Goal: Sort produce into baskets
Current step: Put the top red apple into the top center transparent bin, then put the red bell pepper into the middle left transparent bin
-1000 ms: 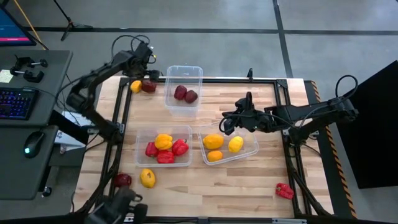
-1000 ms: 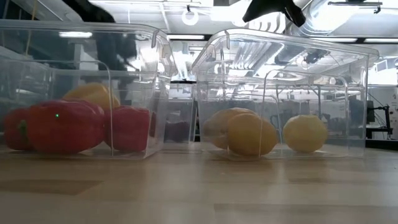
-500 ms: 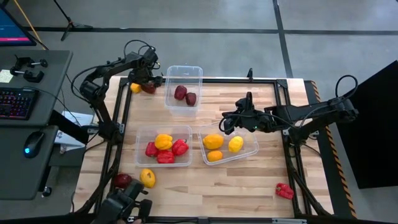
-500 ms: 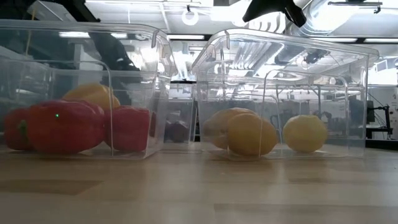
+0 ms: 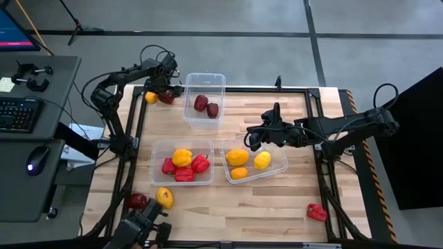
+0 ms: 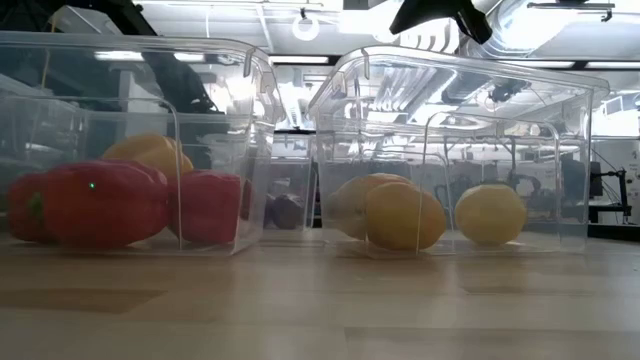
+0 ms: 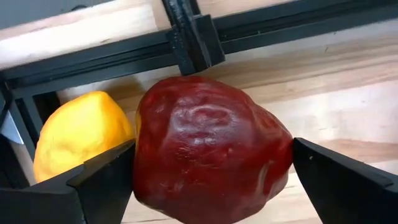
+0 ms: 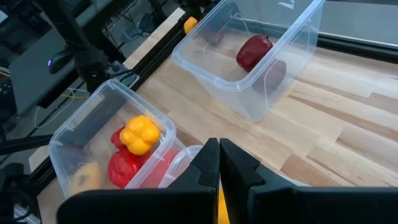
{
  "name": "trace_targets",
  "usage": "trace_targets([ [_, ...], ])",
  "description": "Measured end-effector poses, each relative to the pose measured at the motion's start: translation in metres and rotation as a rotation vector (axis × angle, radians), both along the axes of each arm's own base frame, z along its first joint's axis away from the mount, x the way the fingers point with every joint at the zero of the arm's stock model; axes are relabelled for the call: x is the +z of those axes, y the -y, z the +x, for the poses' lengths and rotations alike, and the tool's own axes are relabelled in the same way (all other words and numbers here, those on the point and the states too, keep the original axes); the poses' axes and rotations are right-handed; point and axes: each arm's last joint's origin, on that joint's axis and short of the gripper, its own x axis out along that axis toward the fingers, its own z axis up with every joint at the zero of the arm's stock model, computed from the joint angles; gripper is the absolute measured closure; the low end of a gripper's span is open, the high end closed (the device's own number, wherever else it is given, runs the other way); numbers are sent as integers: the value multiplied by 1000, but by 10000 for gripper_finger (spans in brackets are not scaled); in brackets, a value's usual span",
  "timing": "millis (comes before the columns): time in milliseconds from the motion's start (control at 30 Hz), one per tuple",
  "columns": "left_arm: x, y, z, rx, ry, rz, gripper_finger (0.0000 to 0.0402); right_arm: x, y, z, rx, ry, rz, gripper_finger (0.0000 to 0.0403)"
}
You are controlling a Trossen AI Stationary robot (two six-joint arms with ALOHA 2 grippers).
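At the table's far left corner a dark maroon round piece (image 5: 165,97) lies on the wood next to a yellow piece (image 5: 151,96). My left gripper (image 7: 211,168) is open and points down over the maroon piece, one finger on each side of it. My right gripper (image 5: 253,137) is shut and holds nothing, hovering above the far rim of the near right basket (image 5: 280,163). That basket holds yellow and orange pieces. The near left basket (image 5: 158,146) holds red peppers and a yellow one. The far basket (image 5: 205,77) holds two maroon pieces. My left gripper comes at the maroon piece from above, its fingers (image 7: 102,183) beside the piece's two opposite sides (image 7: 149,155). I cannot tell whether they touch it. The piece rests on the table, close to the black frame rail.
A maroon piece (image 5: 136,200) and a yellow piece (image 5: 165,198) lie loose at the near left. A red pepper (image 5: 316,211) lies at the near right. Black frame rails (image 5: 263,88) edge the table. A desk with a keyboard (image 5: 17,114) stands beyond the left edge.
My left gripper has come down over the far left corner onto the maroon piece, staying open. The produce and baskets have not moved.
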Motion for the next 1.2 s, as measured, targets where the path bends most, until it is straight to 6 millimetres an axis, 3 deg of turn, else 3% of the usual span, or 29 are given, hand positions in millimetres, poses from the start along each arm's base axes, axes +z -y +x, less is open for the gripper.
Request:
trace_targets([
  [167,15,8,5,-50,-19,66,58,0,0,0,2,-1,-2,403],
  [367,85,25,-5,9,116,336,104,0,0,0,4,-11,-13,403],
  [500,144,56,-14,47,277,553,108,-1,0,-1,7,-25,-20,403],
  [667,186,104,2,-29,482,691,114,-1,0,-1,13,-31,-28,403],
  [767,185,123,27,-87,547,650,114,-1,0,-1,19,-36,-37,403],
  [1000,147,145,97,-283,560,509,113,-2,1,-1,34,-50,-60,403],
  [1100,142,153,114,-343,613,495,112,-2,1,-1,33,-50,-59,403],
  [1200,146,160,117,-379,642,506,112,-2,1,-1,34,-50,-60,403],
])
